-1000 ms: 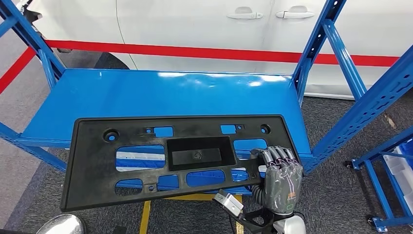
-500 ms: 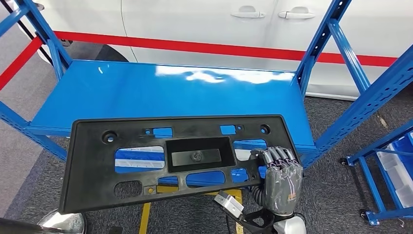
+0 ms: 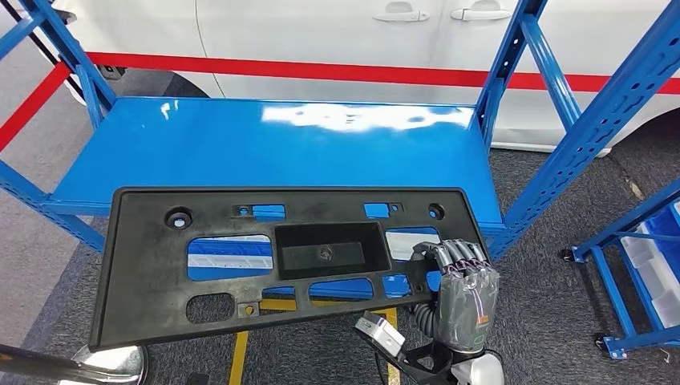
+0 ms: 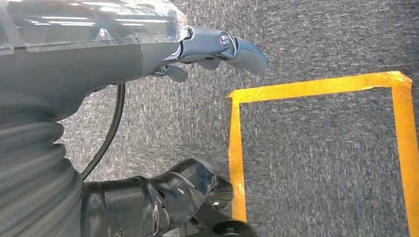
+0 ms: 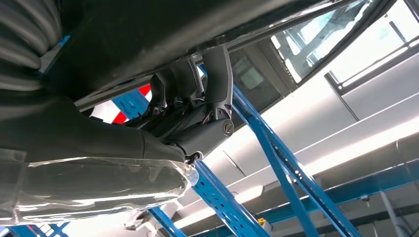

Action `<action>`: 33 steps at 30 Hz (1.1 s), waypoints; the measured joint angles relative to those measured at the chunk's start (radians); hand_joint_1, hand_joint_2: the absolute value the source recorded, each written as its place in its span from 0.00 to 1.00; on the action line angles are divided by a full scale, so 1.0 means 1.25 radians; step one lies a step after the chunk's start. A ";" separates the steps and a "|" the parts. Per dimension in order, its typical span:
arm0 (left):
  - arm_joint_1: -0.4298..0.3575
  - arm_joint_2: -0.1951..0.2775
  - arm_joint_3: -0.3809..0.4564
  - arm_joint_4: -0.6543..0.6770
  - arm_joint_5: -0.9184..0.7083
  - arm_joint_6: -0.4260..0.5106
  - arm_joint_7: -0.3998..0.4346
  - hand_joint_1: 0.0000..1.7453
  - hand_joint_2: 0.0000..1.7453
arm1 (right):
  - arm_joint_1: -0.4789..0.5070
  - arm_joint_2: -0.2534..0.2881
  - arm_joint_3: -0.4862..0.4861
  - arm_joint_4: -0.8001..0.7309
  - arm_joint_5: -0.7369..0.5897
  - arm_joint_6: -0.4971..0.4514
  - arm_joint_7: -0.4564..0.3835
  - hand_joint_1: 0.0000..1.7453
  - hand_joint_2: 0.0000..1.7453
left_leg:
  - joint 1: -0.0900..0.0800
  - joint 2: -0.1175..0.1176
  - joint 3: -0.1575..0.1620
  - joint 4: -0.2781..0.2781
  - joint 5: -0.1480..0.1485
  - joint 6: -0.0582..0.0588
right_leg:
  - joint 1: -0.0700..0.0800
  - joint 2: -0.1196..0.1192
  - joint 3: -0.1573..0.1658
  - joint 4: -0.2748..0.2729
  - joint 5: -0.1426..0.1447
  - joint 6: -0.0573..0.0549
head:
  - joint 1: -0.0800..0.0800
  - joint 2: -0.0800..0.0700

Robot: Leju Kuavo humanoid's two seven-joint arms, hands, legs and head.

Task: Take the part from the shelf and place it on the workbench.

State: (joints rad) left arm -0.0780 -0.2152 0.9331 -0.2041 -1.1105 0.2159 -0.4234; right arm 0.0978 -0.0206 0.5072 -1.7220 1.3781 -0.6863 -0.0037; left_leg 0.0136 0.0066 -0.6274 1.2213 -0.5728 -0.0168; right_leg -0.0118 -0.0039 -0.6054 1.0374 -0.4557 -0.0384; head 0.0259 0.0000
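The part (image 3: pixel 152 269) is a long black plastic panel with several cut-outs and a recessed middle pocket. It hangs level in front of the blue shelf (image 3: pixel 281 148), its near edge past the shelf's front lip. My right hand (image 3: pixel 463 295) grips it at its right near corner, fingers curled over the edge. In the right wrist view the fingers (image 5: pixel 210 84) hook up against the part's dark underside (image 5: pixel 148 24). My left hand (image 4: pixel 99 54) hangs over the floor with thumb (image 4: pixel 173 190) and fingers apart, holding nothing.
Blue shelf uprights (image 3: pixel 513 56) flank the shelf, and a white car (image 3: pixel 321 32) stands behind a red tape. A second blue rack (image 3: pixel 633 265) with bins is at the right. Yellow tape (image 4: pixel 237 143) marks the grey carpet below.
The whole picture has shifted, so the camera moved: the shelf sits slightly farther back and left. The part stays in my right hand, now overhanging the shelf's front edge more.
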 joint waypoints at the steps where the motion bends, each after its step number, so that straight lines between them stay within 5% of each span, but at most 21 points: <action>1: -0.001 0.000 0.000 0.000 0.000 0.000 0.000 0.00 1.00 | 0.000 0.001 0.000 0.000 -0.001 0.000 0.000 1.00 1.00 | 0.000 0.000 0.036 -0.061 0.021 0.003 | 0.000 0.000 -0.003 0.001 0.003 0.002 | 0.000 0.000; 3: -0.002 0.000 0.000 0.000 0.000 0.000 0.000 0.00 1.00 | 0.000 0.002 0.000 0.000 -0.003 0.000 0.000 1.00 1.00 | -0.003 -0.002 0.087 -0.153 0.047 0.010 | 0.002 0.001 -0.007 0.003 0.008 0.010 | 0.000 0.000; 7: 0.000 0.000 0.005 0.000 0.000 0.001 0.001 0.00 1.00 | 0.000 0.005 0.000 0.000 -0.004 0.000 -0.003 1.00 1.00 | -0.006 -0.003 0.090 -0.177 0.062 0.027 | 0.002 0.001 -0.012 0.000 0.019 0.030 | 0.000 0.000; 9: -0.001 -0.001 0.007 0.000 0.000 0.002 0.001 0.00 1.00 | 0.000 0.006 -0.001 0.000 -0.005 0.000 -0.004 1.00 1.00 | -0.003 0.001 0.082 -0.185 0.076 0.040 | 0.002 0.002 -0.028 0.038 -0.017 0.037 | 0.001 0.000; 11: -0.002 -0.001 0.010 0.000 0.000 0.002 0.001 0.00 1.00 | 0.000 0.006 -0.001 0.000 -0.005 0.000 -0.005 1.00 1.00 | -0.003 0.003 0.069 -0.184 0.087 0.047 | 0.000 0.003 -0.062 0.130 -0.084 0.040 | 0.002 0.000; 13: -0.002 -0.001 0.012 0.000 0.000 0.003 0.001 0.00 1.00 | 0.001 0.006 -0.002 0.001 -0.006 0.000 -0.007 1.00 1.00 | -0.005 0.004 0.053 -0.178 0.094 0.048 | -0.001 0.003 -0.081 0.207 -0.122 0.041 | 0.002 0.000; 15: -0.001 -0.001 0.013 0.000 0.000 0.004 0.001 0.00 1.00 | 0.001 0.006 -0.002 0.002 -0.008 0.000 -0.008 1.00 1.00 | -0.005 0.003 0.038 -0.170 0.099 0.047 | -0.001 0.003 -0.048 0.180 -0.103 0.039 | 0.002 0.000; 18: -0.002 -0.002 0.013 0.000 0.000 0.004 0.001 0.00 1.00 | 0.000 0.006 -0.005 0.002 -0.011 0.000 -0.011 1.00 1.00 | -0.007 0.002 0.023 -0.156 0.103 0.040 | 0.003 0.003 0.045 0.030 -0.055 0.029 | 0.002 0.000; 23: -0.002 -0.002 0.013 0.000 0.000 0.006 0.001 0.00 1.00 | 0.000 0.007 -0.008 0.002 -0.020 -0.001 -0.017 1.00 1.00 | -0.008 0.000 0.011 -0.146 0.106 0.016 | 0.004 0.002 0.047 -0.003 -0.034 0.010 | 0.001 0.000; 26: -0.002 -0.002 0.013 0.000 0.000 0.007 0.001 0.00 1.00 | -0.001 0.010 -0.008 0.002 -0.024 -0.001 -0.023 1.00 1.00 | -0.004 -0.003 -0.025 -0.045 0.022 0.003 | 0.000 -0.001 0.029 -0.009 -0.014 -0.003 | 0.000 0.000; 28: -0.001 -0.002 0.013 0.000 -0.001 0.007 0.001 0.00 1.00 | -0.001 0.011 -0.009 0.002 -0.025 -0.001 -0.025 1.00 1.00 | -0.002 -0.003 -0.046 0.042 -0.028 -0.002 | 0.001 -0.001 0.011 -0.007 -0.003 -0.005 | 0.000 0.000; 30: -0.001 -0.002 0.013 0.000 -0.001 0.006 0.001 0.00 1.00 | 0.000 0.011 -0.009 0.002 -0.027 -0.001 -0.027 1.00 1.00 | -0.001 -0.003 -0.016 0.030 -0.023 -0.003 | 0.001 -0.001 -0.006 -0.004 0.008 -0.003 | 0.000 0.000; 33: -0.004 -0.001 0.013 0.000 -0.001 0.006 0.001 0.00 1.00 | -0.001 0.011 -0.010 0.002 -0.034 -0.001 -0.031 1.00 1.00 | -0.003 -0.004 0.095 -0.139 0.026 0.007 | 0.002 0.000 -0.021 -0.001 0.023 0.006 | 0.000 0.000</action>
State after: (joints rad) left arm -0.0833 -0.2168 0.9499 -0.2041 -1.1117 0.2238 -0.4223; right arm 0.0972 -0.0065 0.4950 -1.7191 1.3357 -0.6870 -0.0426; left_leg 0.0098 0.0017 -0.5087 1.0481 -0.5400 -0.0087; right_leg -0.0090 -0.0036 -0.6316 1.0363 -0.4275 -0.0312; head 0.0264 -0.0001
